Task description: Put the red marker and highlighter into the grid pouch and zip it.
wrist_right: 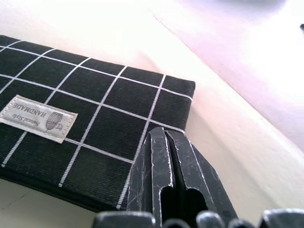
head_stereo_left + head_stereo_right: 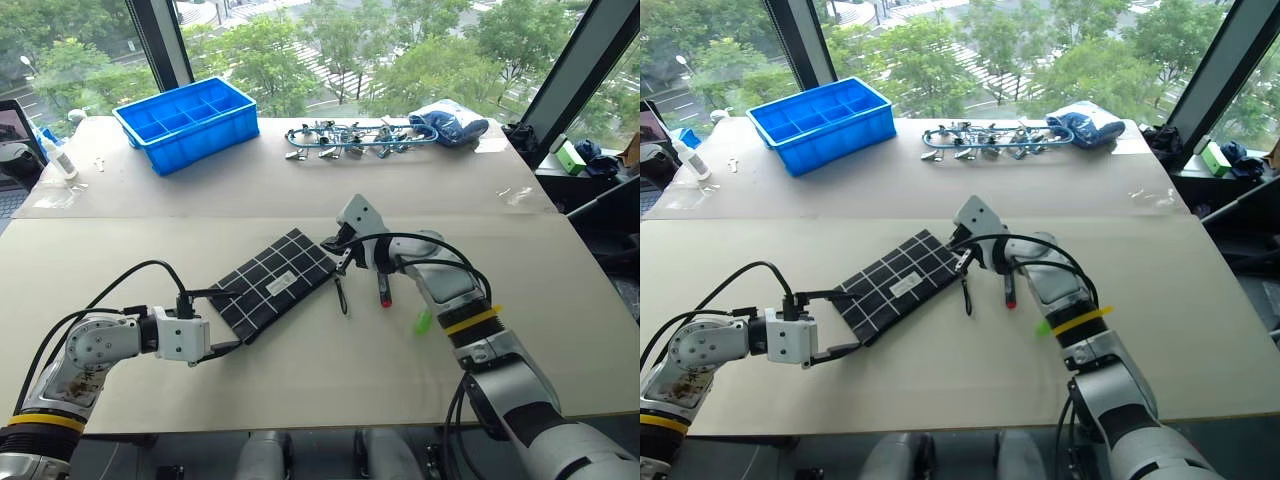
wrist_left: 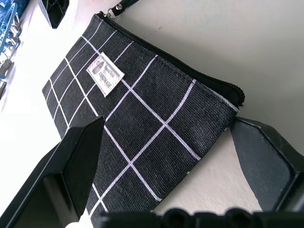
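1. Over on the left, the left gripper (image 2: 225,322) is spread wide open, one finger on each side of the near corner of the grid pouch (image 2: 272,282). Nothing is pinched yet, and actual contact can't be made out. Ideally that corner gets clamped flat before anything else is tried, so the pouch isn't dragged around the table (image 2: 300,385).

2. The pouch itself is lying flat and tilted in the middle of the table, label up, and the zipper looks fully shut. So the step in hand is best read as getting it opened, with nothing loaded so far.

3. The zipper strap (image 2: 341,296) is trailing off the far corner onto the table. It should be pulled along the line of the zipper, not upward, or the fabric will probably bunch up.

4. The right gripper (image 2: 335,245) is squeezed shut with nothing in it, moving in the air near the pouch's far corner just above the strap. It would need to be opened first for the strap to be grabbed.

5. The red marker (image 2: 384,290) is lying just right of the strap, partly under the right arm. Care is needed so it isn't knocked away.

6. Furthest right, the highlighter (image 2: 424,322) is peeking out from under the right forearm.
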`<state>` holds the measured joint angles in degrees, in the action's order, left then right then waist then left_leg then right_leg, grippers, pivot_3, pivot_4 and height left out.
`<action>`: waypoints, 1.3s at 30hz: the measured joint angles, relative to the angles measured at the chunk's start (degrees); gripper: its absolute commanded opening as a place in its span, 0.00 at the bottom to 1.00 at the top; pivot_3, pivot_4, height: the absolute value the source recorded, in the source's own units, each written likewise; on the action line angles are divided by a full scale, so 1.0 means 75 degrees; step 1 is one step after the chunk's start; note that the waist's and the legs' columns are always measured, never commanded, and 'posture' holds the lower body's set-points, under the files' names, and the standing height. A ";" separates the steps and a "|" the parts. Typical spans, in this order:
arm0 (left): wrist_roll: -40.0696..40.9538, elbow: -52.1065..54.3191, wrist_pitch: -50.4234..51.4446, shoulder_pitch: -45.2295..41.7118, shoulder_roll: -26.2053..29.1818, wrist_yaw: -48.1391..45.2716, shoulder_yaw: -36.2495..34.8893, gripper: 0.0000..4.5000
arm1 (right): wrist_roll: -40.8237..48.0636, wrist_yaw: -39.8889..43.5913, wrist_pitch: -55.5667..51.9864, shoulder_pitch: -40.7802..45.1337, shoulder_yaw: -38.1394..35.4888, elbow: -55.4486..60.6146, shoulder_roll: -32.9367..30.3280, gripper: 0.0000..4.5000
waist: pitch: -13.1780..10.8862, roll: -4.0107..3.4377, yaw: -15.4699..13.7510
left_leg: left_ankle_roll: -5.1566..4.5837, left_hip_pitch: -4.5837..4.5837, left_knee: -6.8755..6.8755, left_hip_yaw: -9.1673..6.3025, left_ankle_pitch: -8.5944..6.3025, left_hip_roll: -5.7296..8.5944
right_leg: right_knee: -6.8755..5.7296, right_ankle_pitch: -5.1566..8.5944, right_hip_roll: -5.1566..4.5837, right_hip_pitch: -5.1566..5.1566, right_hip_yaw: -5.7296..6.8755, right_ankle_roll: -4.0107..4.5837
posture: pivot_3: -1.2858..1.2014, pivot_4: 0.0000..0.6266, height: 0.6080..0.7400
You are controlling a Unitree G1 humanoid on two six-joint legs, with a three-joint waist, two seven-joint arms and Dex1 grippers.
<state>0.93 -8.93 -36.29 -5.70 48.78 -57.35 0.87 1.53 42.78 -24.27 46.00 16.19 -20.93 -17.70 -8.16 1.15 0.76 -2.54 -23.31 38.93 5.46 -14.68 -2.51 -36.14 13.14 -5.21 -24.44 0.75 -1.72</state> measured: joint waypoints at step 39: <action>0.0192 0.0182 0.0333 0.0049 0.0053 -0.0089 0.0101 1.00 | -0.0548 -0.0007 0.0038 -0.0767 0.0445 0.0502 0.0262 0.02 | 0.0001 -0.0002 0.0024 | 0.0000 0.0019 -0.0003 0.0005 0.0000 -0.0006 | -0.0002 0.0001 0.0006 0.0012 -0.0002 0.0001 | 0.52 0.24 1.00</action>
<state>2.37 -7.57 -33.80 -5.33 49.18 -58.02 1.63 -2.58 42.73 -23.98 40.24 19.53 -17.16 -15.73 -8.15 1.14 0.94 -2.54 -23.16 38.91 5.50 -14.68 -2.56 -36.16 13.14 -5.17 -24.35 0.73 -1.71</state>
